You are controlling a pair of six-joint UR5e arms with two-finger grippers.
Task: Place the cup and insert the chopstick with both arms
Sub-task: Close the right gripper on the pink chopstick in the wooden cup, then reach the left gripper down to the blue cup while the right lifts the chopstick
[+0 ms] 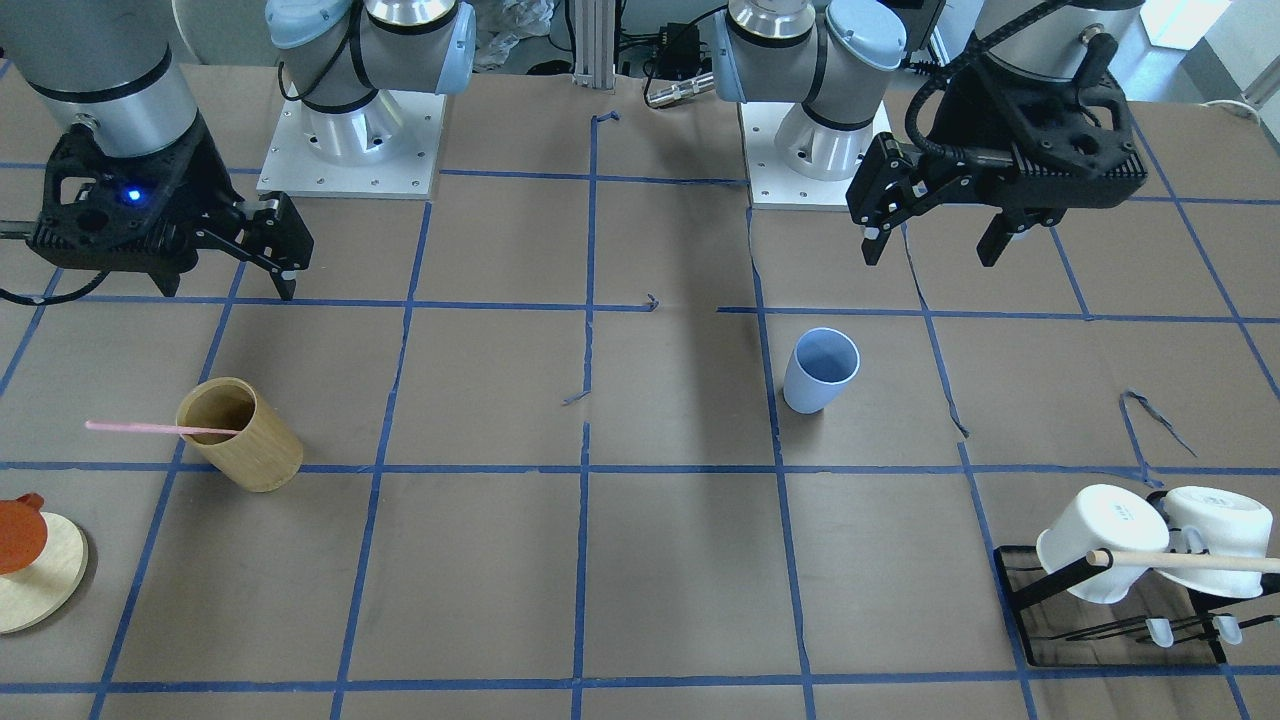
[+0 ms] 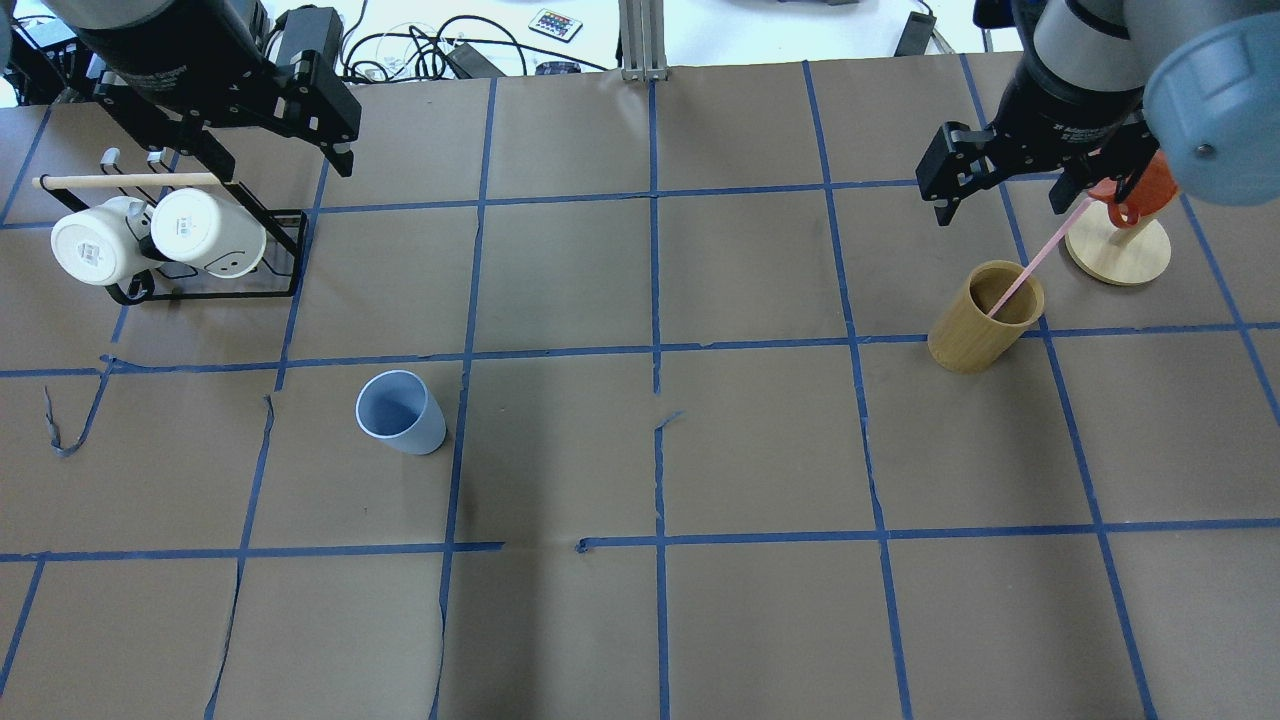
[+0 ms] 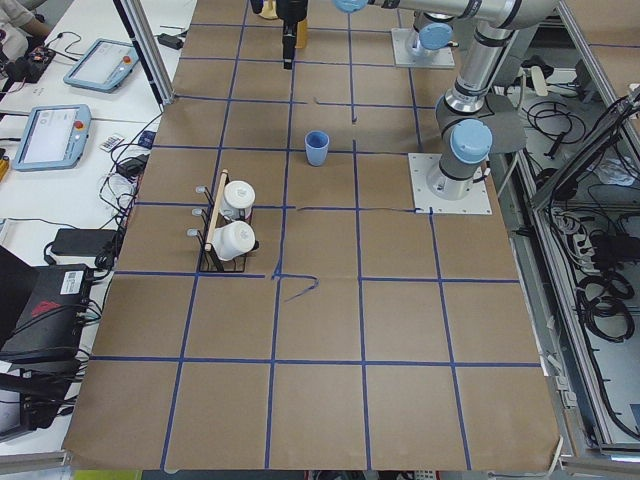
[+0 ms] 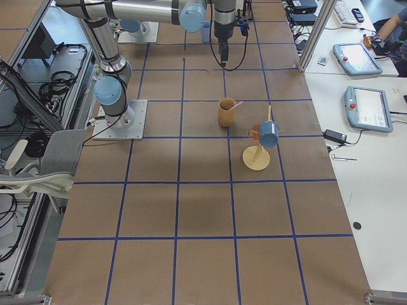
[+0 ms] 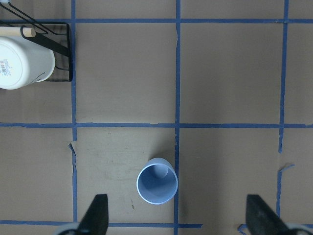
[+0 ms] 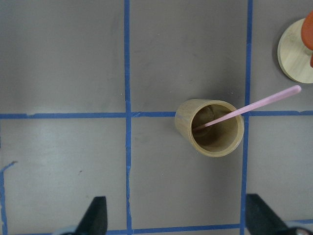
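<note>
The light blue cup [image 2: 402,412] stands upright and empty on the table; it also shows in the front view [image 1: 822,370] and the left wrist view [image 5: 157,184]. The pink chopstick [image 2: 1030,262] leans in a tan wooden holder [image 2: 985,318], also seen in the right wrist view [image 6: 249,106] and the front view [image 1: 150,428]. My left gripper [image 2: 280,160] is open and empty, high above the table beyond the cup. My right gripper [image 2: 1005,205] is open and empty, above the table just beyond the holder.
A black wire rack [image 2: 200,292] with two white mugs and a wooden rod stands at the far left. A round wooden stand [image 2: 1120,255] with an orange mug stands at the far right, close to the holder. Blue tape lines grid the brown table.
</note>
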